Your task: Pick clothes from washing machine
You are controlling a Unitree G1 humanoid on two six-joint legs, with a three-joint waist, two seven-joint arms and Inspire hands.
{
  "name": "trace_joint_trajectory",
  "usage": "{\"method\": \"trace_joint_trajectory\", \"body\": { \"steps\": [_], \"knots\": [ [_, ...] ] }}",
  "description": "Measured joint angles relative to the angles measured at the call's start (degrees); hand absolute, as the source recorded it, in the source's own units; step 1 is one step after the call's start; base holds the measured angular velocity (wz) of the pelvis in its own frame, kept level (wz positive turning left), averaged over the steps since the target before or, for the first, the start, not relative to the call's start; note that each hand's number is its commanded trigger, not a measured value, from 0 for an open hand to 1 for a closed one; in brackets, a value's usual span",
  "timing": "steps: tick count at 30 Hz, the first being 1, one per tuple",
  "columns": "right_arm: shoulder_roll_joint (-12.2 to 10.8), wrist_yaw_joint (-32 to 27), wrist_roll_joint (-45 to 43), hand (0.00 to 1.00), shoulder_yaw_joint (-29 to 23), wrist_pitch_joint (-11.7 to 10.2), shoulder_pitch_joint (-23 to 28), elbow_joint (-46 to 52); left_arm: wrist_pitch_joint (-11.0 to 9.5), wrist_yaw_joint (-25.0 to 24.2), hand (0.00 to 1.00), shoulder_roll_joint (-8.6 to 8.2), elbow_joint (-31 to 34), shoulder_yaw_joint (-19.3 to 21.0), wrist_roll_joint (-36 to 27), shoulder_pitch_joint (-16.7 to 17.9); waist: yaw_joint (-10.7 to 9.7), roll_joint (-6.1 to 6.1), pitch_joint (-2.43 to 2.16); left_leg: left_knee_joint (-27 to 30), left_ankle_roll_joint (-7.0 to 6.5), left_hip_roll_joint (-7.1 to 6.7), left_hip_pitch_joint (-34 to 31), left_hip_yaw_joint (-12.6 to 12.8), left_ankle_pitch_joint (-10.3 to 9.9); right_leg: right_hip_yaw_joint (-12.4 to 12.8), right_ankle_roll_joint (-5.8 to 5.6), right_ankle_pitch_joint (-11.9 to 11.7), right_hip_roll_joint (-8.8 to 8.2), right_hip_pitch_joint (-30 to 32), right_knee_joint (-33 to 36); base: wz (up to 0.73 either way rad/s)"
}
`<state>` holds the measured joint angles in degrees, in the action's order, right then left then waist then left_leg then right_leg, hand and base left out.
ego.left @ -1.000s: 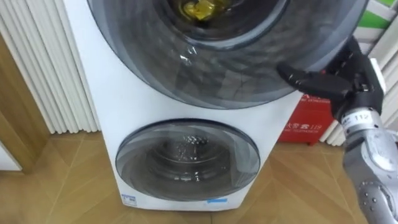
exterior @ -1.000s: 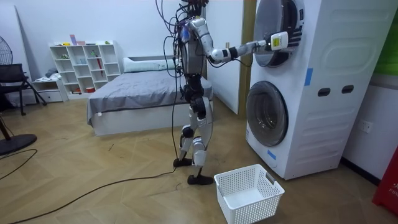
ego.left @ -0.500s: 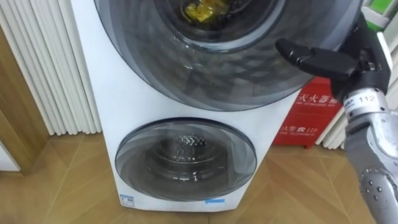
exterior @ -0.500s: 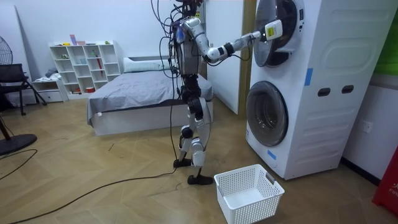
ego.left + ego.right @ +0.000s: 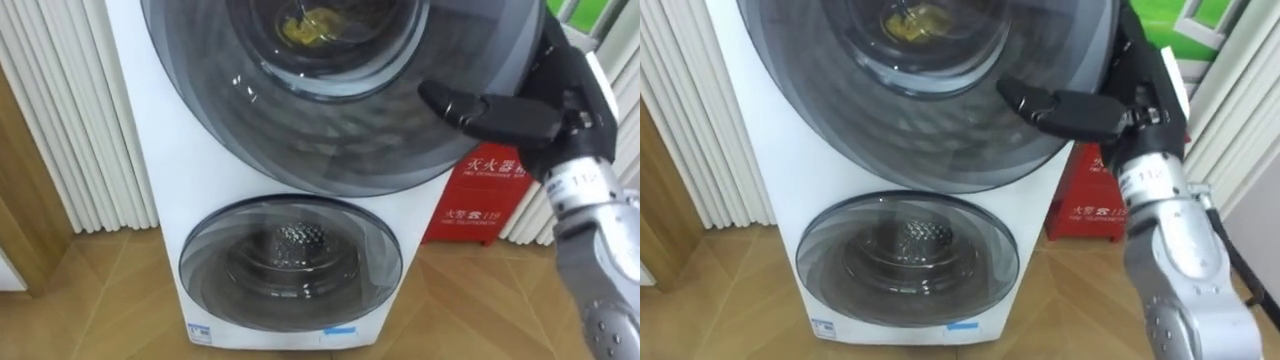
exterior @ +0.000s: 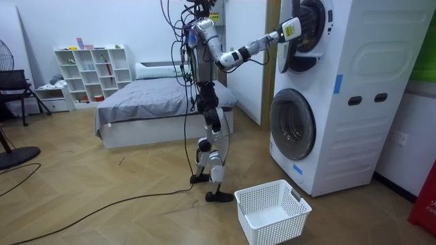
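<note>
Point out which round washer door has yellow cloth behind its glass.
The upper door, by the right hand: yellow cloth shows through its glass. The lower door shows just a bare metal drum.

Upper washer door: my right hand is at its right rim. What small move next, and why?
Probably draw the right hand back toward the robot to swing the upper door open. The hand sits at the door's right rim, and the yellow garment lies behind its glass, out of reach until it opens.
</note>
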<state>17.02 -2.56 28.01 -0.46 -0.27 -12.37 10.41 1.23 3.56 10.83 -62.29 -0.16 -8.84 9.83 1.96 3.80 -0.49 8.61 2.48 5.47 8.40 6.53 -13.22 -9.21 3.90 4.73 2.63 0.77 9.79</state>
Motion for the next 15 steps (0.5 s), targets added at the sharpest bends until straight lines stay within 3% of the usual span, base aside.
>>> {"method": "trace_joint_trajectory", "body": {
  "steps": [6,15],
  "knots": [
    [-2.8,2.5,0.1,0.0,4.4,-0.2,6.8,0.6,-1.5,0.9,0.0,0.19,-0.9,-2.5,-1.1,-0.3,-0.1,-0.42,0.2,-0.9,-0.01,-0.03,-0.2,1.9,0.0,1.3,-0.03,-0.3,0.38,1.3,0.2,-0.13],
    [-3.4,9.5,0.6,0.0,11.5,-0.3,11.4,0.6,-2.0,1.0,0.0,0.36,-1.8,-5.4,-1.7,-1.9,-0.1,-1.36,0.63,-0.9,-0.01,-0.04,-0.4,2.0,0.0,1.2,-0.13,-0.3,0.27,1.3,0.0,0.0]
  ]
}}
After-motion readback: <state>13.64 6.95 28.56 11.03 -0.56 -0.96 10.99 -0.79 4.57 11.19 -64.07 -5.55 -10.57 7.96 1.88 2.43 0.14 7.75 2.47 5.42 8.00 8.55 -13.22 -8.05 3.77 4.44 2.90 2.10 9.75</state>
